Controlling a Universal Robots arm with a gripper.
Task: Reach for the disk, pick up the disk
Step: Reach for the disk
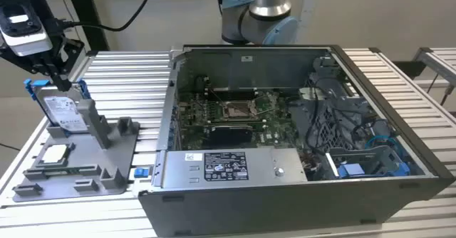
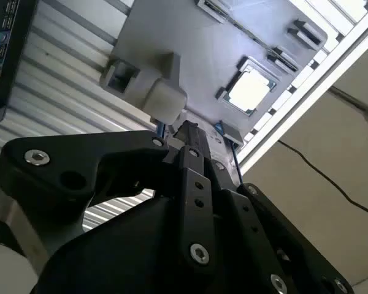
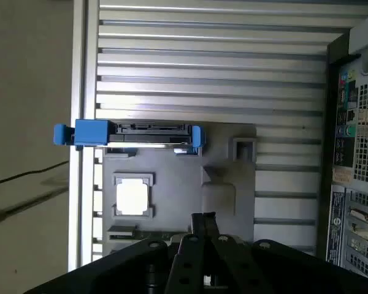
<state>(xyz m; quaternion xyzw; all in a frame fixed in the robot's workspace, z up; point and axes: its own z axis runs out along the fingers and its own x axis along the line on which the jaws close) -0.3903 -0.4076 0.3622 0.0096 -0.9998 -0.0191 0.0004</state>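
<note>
in the exterior view the end effector [image 1: 59, 80] hung at the exterior view's left, right over the top edge of the disk [image 1: 63, 110] – whether it was spread or pinching, i could not tell, nor whether it touched the disk. the disk stood upright on its edge in a slot at the far end of the grey fixture [image 1: 117, 147], its white label showing and its blue bracket [image 1: 31, 86] poking out at both sides. nearer on the same fixture lay the processor chip [image 1: 55, 152], flat in its own recess, and a small blue clip [image 1: 140, 172] sat just beside the fixture, between it and the open computer case [image 1: 285, 206]. all of it rested on the ribbed metal bench [image 1: 128, 72]

in the second wrist view the tip of the end effector [image 2: 187, 130] lay over the fixture, slivers of blue just beside it, the chip [image 2: 250, 90] apart from it

in the first wrist view the disk [image 3: 150, 131] showed edge-on – the bracket [image 3: 92, 133] capping each end – with the chip [image 3: 133, 197] near it and the end effector [image 3: 202, 219] over the fixture's grey post
</note>
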